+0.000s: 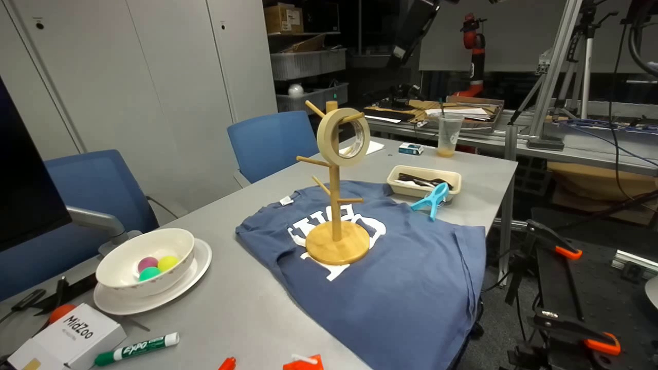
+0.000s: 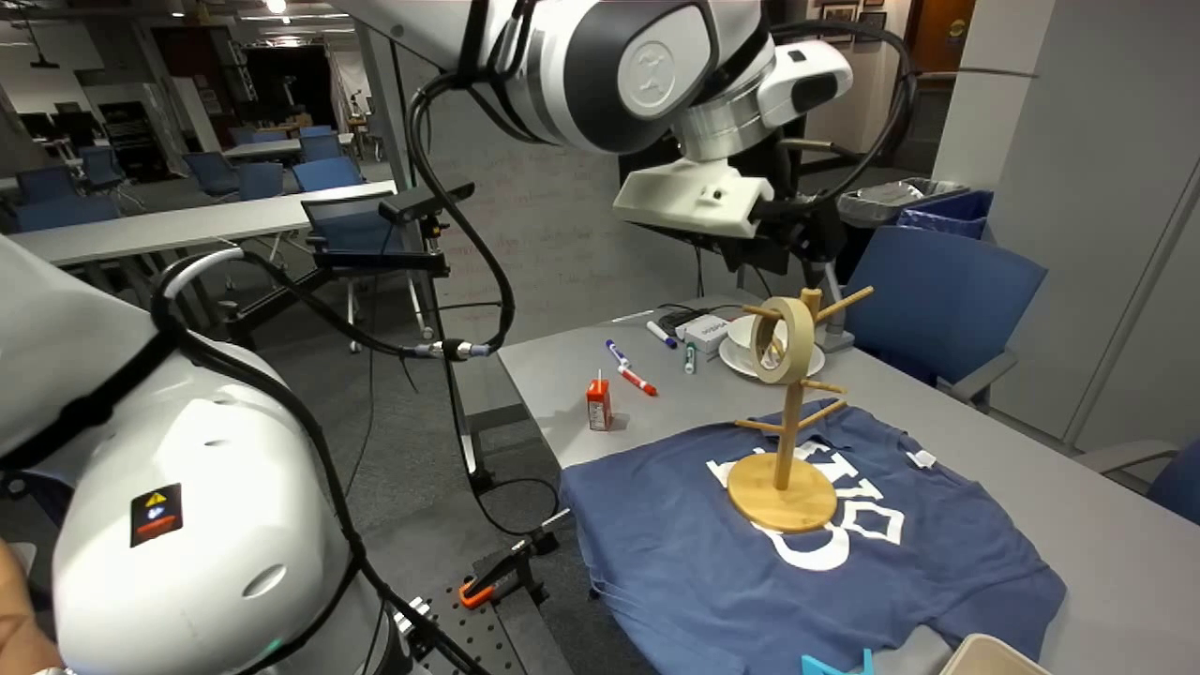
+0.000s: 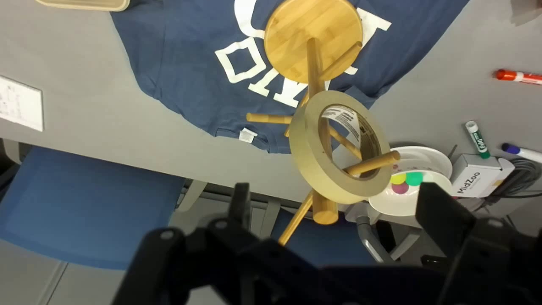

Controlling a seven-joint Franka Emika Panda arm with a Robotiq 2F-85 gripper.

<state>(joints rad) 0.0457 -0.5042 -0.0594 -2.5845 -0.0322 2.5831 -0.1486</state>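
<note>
1. Pegs jut from the wooden mug tree at several heights and angles, blocking sideways passage close to its post.
2. A masking tape roll hangs on one of the mug tree's upper pegs; within its ring there is room below the peg.
3. Beneath the mug tree's lowest peg, an exposed stretch of post can be reached from the side.
4. Between the mug tree and the white bowl, a low lane runs over T-shirt and tabletop.
5. Opposite, past the mug tree, a blue spring clamp and food tray obstruct low approach.
</note>
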